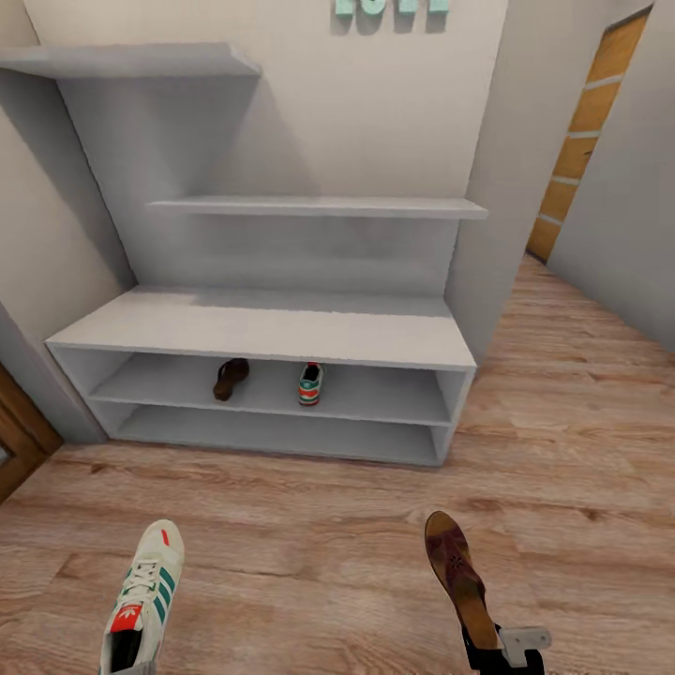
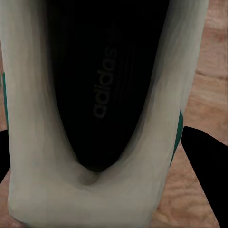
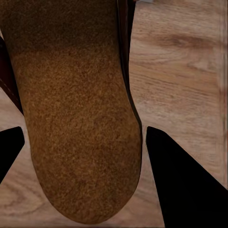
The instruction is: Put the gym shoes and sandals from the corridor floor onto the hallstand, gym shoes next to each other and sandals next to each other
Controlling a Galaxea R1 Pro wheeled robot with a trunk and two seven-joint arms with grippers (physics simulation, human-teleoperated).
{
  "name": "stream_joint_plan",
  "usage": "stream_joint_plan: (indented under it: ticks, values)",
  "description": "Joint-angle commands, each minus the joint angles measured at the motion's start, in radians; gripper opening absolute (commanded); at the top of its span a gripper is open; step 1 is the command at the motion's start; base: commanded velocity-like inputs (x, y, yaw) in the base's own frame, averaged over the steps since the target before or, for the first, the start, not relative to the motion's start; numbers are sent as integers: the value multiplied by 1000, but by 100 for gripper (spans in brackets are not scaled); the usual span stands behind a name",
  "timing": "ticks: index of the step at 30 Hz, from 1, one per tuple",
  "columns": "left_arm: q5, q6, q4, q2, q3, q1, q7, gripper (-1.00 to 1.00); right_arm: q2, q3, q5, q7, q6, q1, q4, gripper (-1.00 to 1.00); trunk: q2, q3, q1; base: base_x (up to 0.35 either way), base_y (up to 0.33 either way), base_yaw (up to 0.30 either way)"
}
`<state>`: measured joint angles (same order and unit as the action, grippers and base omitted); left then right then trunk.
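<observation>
Corridor floor [image 1: 581, 450] | rack shelf [image 1: 375, 398]: sandal [image 1: 230, 378], sneaker [image 1: 310, 382] | end effectors pinch second sneaker [image 1: 142, 600], second sandal [image 1: 459, 577]

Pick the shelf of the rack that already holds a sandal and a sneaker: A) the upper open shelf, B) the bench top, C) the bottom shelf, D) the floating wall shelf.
A: a brown sandal and a sneaker sit apart on the upper open shelf of the rack.

Two gym shoes: one on the rack's shelf [image 1: 310, 383], one lower left [image 1: 143, 598]. Two sandals: one shelved [image 1: 231, 378], one lower right [image 1: 458, 574].
</observation>
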<state>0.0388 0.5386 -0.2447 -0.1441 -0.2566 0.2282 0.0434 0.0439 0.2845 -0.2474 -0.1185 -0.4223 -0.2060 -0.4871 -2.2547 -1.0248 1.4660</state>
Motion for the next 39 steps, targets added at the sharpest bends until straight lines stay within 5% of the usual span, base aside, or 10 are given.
stream_joint_plan:
  ticks: [1,20,34,39]
  values:
    - [4,3,1,0,-3,0,4,-100,-1,8,-4,-10,-4,-1,1,-100,0,0,0,0,-91,-243]
    - [4,3,0,0,-3,0,4,-100,-1,8,-3,-10,-4,-1,1,-100,0,10,0,0,-9,-236]
    - [2,-1,-1,5,-1,1,5,-100,-2,9,-3,-11,-4,-1,-2,-100,0,10,0,0,0,-8]
    - [-6,-8,-6,32,15,8,5,-100,0,11,-1,-8,-4,-1,-4,-100,0,10,0,0,0,0]
